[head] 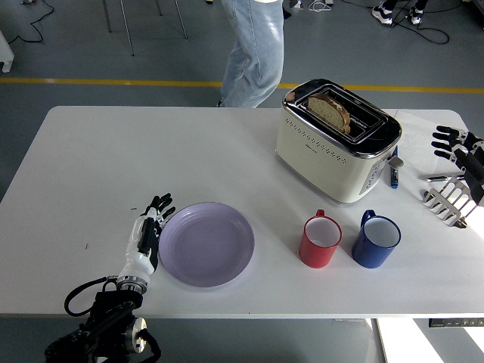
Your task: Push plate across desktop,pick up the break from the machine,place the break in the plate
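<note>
One head view shows the left hand (147, 234), fingers flat and holding nothing, pressed against the left rim of the lilac plate (206, 243) at lower centre of the white counter (91, 159). The right hand (463, 149) hovers loosely spread at the right edge, while the bread slice (330, 110) sits in the cream toaster (337, 140) at upper right. Pushed further rightward, the plate could strike the red mug (321, 240) just beside it.

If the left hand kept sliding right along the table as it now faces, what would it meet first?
The left hand already lies against the purple plate's left rim, so the plate comes first. Beyond that, the red mug is probably next in line.
</note>
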{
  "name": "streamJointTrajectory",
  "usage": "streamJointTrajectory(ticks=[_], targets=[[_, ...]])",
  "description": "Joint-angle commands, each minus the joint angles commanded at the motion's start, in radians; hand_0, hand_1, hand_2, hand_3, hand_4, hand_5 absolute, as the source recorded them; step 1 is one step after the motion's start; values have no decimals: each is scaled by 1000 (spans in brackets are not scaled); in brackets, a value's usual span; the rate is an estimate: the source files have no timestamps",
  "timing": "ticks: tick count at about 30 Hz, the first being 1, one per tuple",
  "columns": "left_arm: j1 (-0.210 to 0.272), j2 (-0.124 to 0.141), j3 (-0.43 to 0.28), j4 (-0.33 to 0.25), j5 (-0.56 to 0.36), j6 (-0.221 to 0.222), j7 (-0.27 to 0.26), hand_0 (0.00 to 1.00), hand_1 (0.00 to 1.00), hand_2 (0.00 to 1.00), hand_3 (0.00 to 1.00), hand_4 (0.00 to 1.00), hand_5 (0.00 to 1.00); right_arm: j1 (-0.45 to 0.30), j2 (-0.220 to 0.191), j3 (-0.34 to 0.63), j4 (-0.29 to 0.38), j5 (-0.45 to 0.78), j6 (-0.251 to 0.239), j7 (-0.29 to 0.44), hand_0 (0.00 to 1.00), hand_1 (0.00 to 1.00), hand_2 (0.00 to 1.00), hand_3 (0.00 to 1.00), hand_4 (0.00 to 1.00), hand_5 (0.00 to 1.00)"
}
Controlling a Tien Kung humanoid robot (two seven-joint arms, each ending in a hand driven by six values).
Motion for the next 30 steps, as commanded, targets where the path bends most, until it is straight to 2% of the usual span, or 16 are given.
streamJointTrajectory(ticks=[30], targets=[[-37,0,68,10,-7,-78,53,801,848,885,818,604,998,-8,1,1,-1,0,1,0,803,747,735,718,420,599]])
